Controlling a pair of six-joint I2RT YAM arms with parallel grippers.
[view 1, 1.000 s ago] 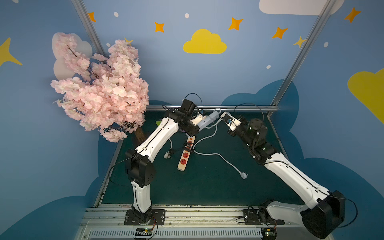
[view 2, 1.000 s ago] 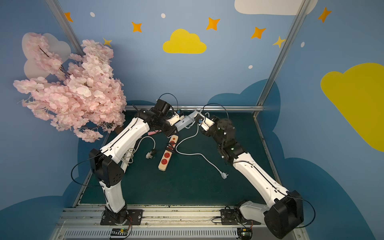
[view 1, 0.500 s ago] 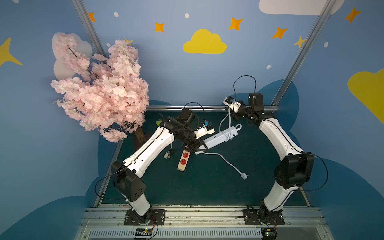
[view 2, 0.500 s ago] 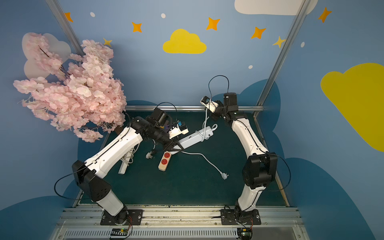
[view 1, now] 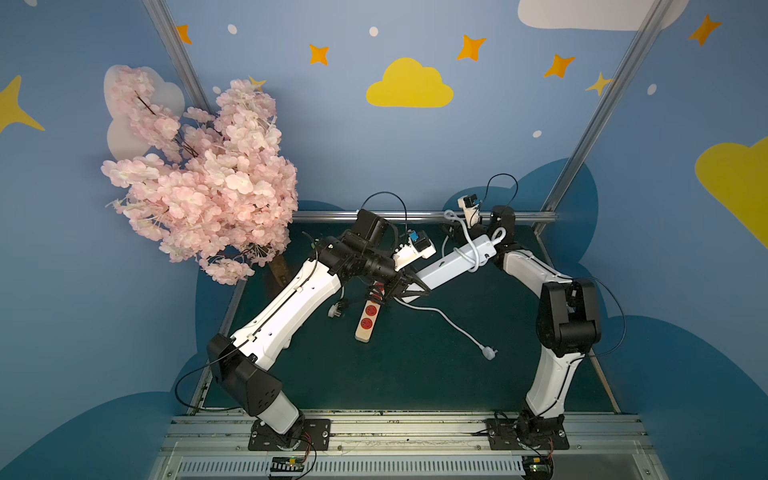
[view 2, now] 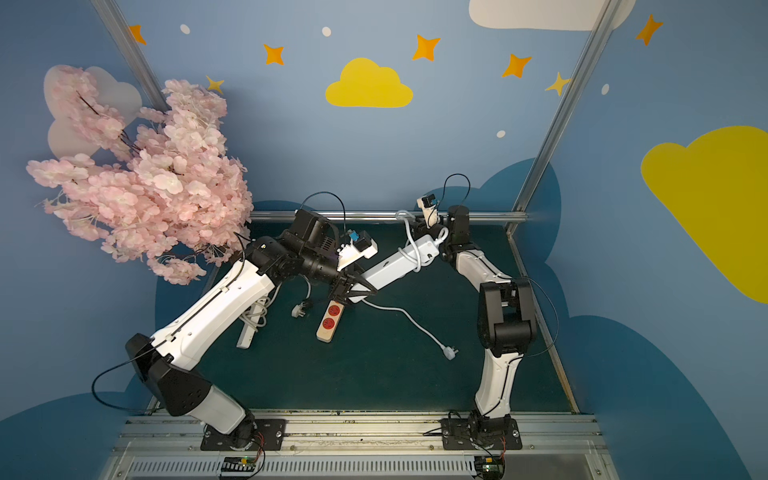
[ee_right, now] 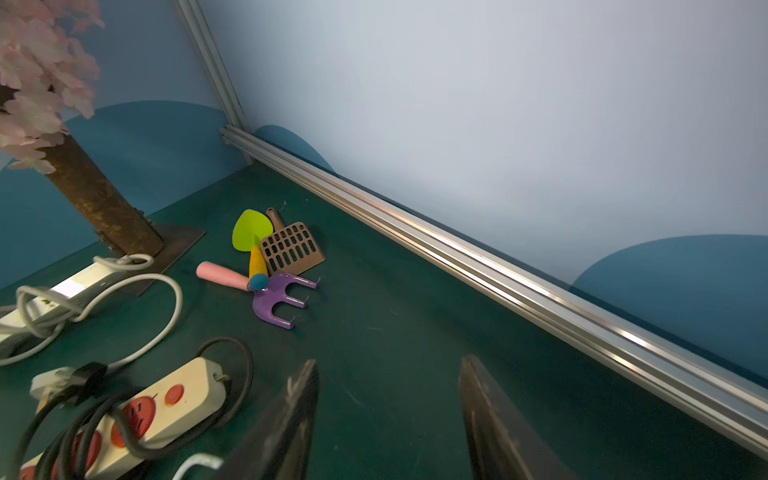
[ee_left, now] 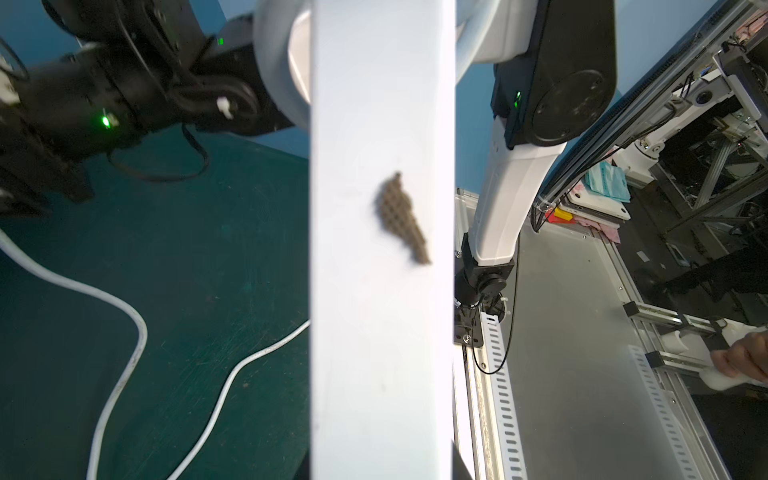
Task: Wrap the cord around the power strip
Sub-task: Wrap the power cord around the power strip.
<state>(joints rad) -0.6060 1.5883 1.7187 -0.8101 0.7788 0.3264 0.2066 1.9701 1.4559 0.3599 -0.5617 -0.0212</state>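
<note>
The white power strip [view 1: 446, 266] [view 2: 395, 266] hangs tilted above the green mat, and my left gripper [view 1: 409, 286] [view 2: 353, 289] is shut on its near end. In the left wrist view the strip [ee_left: 382, 311] fills the middle and hides the jaws. Its white cord [view 1: 469, 249] is looped round the far end, then trails over the mat [ee_left: 124, 324] to the plug [view 1: 488, 353] [view 2: 449, 352]. My right gripper [view 1: 452, 230] [ee_right: 386, 424] stands open beside that far end. Only mat shows between its fingers [ee_right: 291, 424].
A beige strip with red sockets and a black cord [view 1: 368, 318] [ee_right: 158, 411] lies on the mat. Another white strip with wrapped cord [view 2: 249, 328] [ee_right: 54, 299] lies by the blossom tree [view 1: 199, 187]. Toy garden tools [ee_right: 274, 266] sit near the back rail [view 1: 415, 216].
My right gripper has opened and let go of the cord, which now lies looped over the strip's far end. My left gripper still holds the strip, raised since a second ago.
</note>
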